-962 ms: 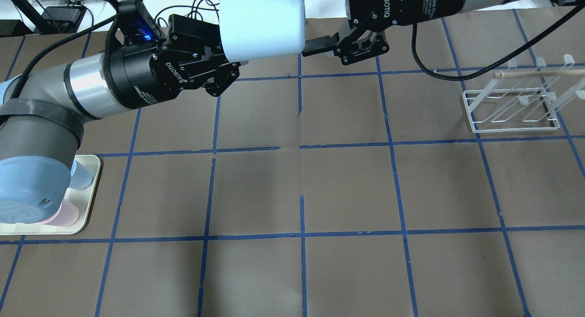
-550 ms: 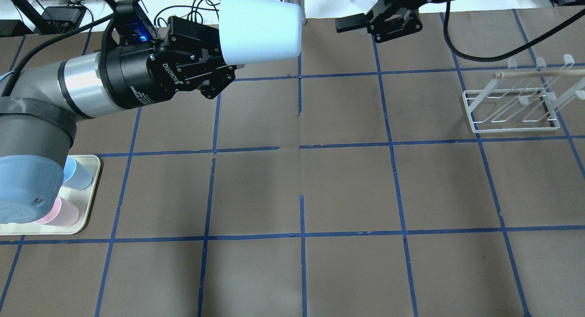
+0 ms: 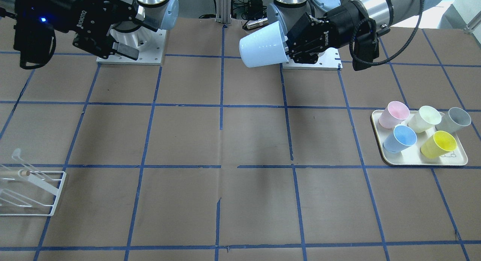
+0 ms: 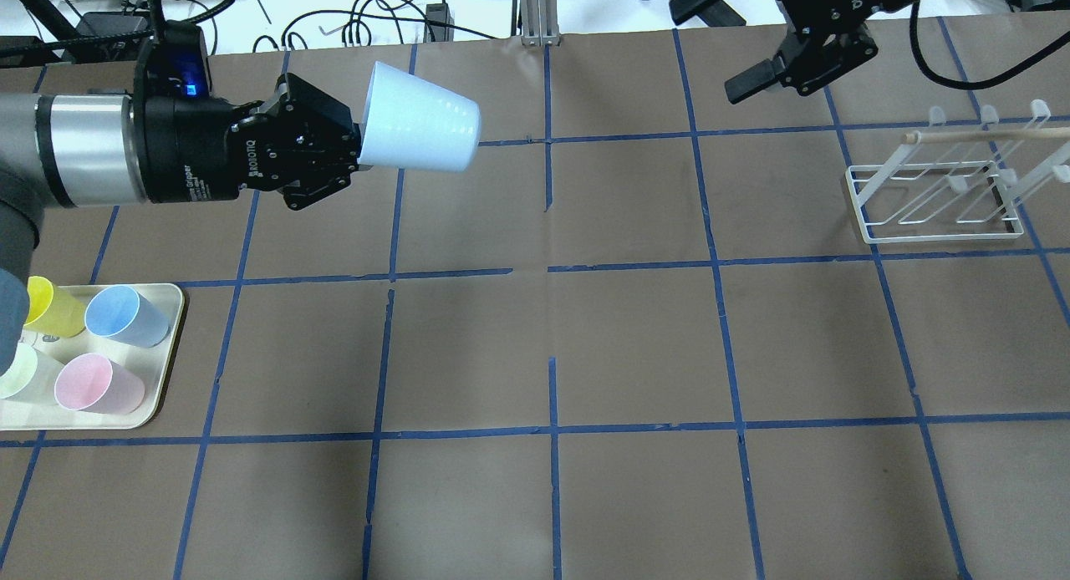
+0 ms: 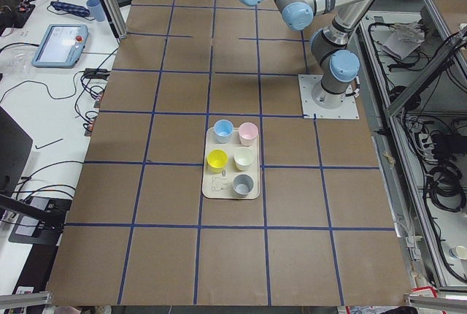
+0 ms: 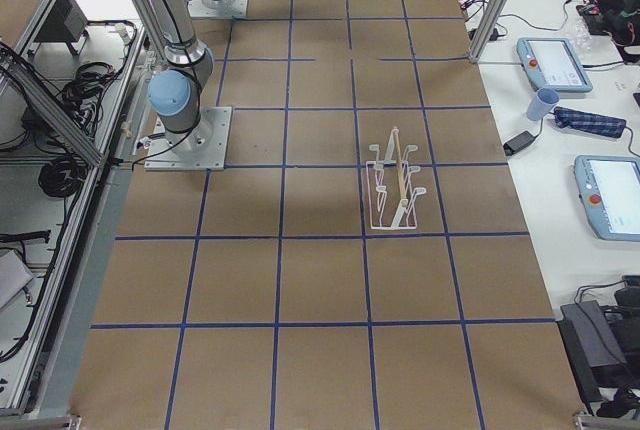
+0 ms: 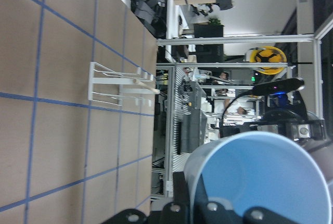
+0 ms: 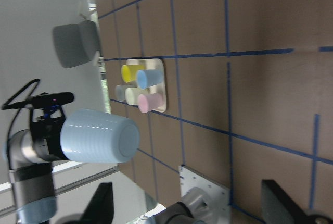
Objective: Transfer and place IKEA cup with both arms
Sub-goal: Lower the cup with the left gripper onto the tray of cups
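Observation:
The IKEA cup [image 4: 422,129] is pale light blue and lies on its side in the air, over the table's far left. My left gripper [image 4: 358,145] is shut on its rim, and its base points toward the right arm. The front view shows the cup [image 3: 263,46] and the left gripper [image 3: 287,46]. The left wrist view looks into the cup [image 7: 260,177]. My right gripper [image 4: 723,45] is open and empty at the far right, well apart from the cup. The right wrist view shows the cup's base [image 8: 99,135].
A cream tray [image 4: 163,400] at the left front holds a deeper blue cup [image 4: 125,315], a pink cup [image 4: 96,384], and yellow, cream and grey ones [image 3: 456,119]. A white wire rack [image 4: 936,204] stands at the right.
My left arm has drawn back to the left and lowered with the cup. My right gripper has pulled away from the cup's base toward the far right, still open.

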You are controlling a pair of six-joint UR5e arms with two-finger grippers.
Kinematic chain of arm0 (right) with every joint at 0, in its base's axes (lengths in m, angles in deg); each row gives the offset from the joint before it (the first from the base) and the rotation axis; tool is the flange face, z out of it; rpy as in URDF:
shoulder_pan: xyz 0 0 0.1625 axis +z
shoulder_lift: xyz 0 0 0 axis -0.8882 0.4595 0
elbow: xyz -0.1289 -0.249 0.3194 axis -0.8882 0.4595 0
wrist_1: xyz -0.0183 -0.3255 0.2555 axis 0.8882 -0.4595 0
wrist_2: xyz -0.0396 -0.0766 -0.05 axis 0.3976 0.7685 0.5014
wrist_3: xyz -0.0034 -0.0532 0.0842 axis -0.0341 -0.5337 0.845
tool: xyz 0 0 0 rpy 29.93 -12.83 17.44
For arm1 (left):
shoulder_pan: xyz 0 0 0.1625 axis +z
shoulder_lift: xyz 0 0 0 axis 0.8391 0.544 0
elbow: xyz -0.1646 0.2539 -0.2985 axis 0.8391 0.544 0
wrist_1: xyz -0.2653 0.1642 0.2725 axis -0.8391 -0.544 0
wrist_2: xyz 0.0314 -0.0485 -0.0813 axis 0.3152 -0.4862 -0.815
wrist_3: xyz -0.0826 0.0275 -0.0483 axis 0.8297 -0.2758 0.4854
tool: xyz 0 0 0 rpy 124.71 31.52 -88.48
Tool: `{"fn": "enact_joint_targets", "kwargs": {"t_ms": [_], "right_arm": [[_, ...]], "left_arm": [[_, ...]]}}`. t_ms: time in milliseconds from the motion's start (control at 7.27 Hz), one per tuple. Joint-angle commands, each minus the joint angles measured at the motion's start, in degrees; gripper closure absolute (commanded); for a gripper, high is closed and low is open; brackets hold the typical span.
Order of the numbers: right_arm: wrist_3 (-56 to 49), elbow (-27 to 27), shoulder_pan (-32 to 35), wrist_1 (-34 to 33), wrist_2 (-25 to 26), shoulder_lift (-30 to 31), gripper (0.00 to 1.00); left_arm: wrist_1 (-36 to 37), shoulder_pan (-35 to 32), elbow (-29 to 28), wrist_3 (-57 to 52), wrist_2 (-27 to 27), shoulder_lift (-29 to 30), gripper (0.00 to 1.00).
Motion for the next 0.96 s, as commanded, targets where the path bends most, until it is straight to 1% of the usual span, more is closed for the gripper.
{"fn": "enact_joint_targets", "kwargs": {"t_ms": [0,138,275,412,550,688,825], "right_arm": [[6.8,0.01,0.15,-6.68,20.05,0.09,0.0],[8.73,0.01,0.32,-7.3,29.18,0.27,0.0],[10.14,0.01,0.93,-9.13,34.58,0.27,0.0],[11.9,0.01,2.59,-11.33,39.94,0.18,0.0],[14.01,-0.34,4.7,-13.61,42.34,-0.17,0.0],[15.51,-2.26,5.68,-17.98,42.45,-0.26,0.0],[15.87,-4.72,5.95,-22.12,42.63,-0.26,0.0]], "left_arm": [[0.1,2.61,-3.81,-0.56,21.36,0.3,1.0],[-0.68,2.79,-6.53,-0.82,30.94,1.0,1.0],[-0.69,2.97,-7.52,-2.22,37.82,1.44,1.0],[-0.6,4.27,-7.61,-8.32,45.9,1.71,1.0],[-0.78,7.59,-7.96,-12.47,51.72,1.97,1.0],[-0.78,11.98,-7.97,-20.17,55.78,2.32,1.0],[-0.87,17.85,-7.97,-27.9,56.78,3.11,1.0]]}}
